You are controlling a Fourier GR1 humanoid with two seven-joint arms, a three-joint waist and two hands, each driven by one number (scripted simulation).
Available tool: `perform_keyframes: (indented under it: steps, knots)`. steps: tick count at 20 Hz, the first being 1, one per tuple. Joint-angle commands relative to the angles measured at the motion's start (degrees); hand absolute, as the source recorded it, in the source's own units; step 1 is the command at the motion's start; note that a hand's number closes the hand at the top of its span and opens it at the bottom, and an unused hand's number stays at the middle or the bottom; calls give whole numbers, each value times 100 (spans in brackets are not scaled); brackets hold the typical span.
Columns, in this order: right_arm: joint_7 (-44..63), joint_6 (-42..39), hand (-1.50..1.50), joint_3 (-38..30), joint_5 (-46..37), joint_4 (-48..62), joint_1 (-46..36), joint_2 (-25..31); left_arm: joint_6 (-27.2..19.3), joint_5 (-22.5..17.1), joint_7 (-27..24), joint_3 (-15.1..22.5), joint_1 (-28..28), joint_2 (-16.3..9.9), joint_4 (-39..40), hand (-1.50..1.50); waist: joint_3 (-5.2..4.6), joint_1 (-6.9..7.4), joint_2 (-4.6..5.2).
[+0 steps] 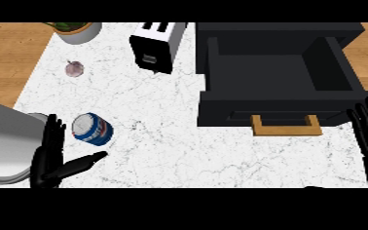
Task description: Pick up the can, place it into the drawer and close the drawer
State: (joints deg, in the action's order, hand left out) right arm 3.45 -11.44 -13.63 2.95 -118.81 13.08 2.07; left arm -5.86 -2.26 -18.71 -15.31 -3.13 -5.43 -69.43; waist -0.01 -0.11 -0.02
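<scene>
A blue, white and red can (92, 129) stands on the marble counter at the lower left. My left hand (52, 157) is open just left of and below the can, fingers straight up and thumb stretched out under it, with a small gap between. The dark drawer (277, 70) is pulled open at the right, its cavity bare, with a wooden handle (286, 125) on the front. Only the fingertips of my right hand (358, 126) show at the right edge, straight, beside the drawer's front corner.
A white and black toaster (158, 46) stands at the top middle. A potted plant (75, 29) sits at the top left, with a small purple onion (74, 68) below it. Wooden surface borders the counter on the left.
</scene>
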Motion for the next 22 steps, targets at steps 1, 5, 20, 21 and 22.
perform_keyframes:
  steps: [1, 5, 20, 21, 22]
  knots:
    - [66, -161, -150, -120, 107, -364, 306, 15, 119, -119, -93, -28, -104, -51, 131, -150, 1, -5, -3]
    - [97, 122, -150, 65, -182, -70, -74, -106, 31, -157, -395, -223, 765, -231, 1181, -150, -1, -18, 4]
    - [-18, -89, -150, -95, -79, 41, -74, -26, -252, -194, -535, 12, 1304, -184, 1801, -150, 0, -16, 4]
    - [383, 7, -150, -14, -3, -358, -69, -88, -250, -249, -881, -89, 1262, -194, 2097, -150, -1, -16, 3]
    - [18, -306, -150, -183, 139, -399, 376, -51, -257, -173, -532, 99, 1139, -198, 1604, -150, 1, -19, -1]
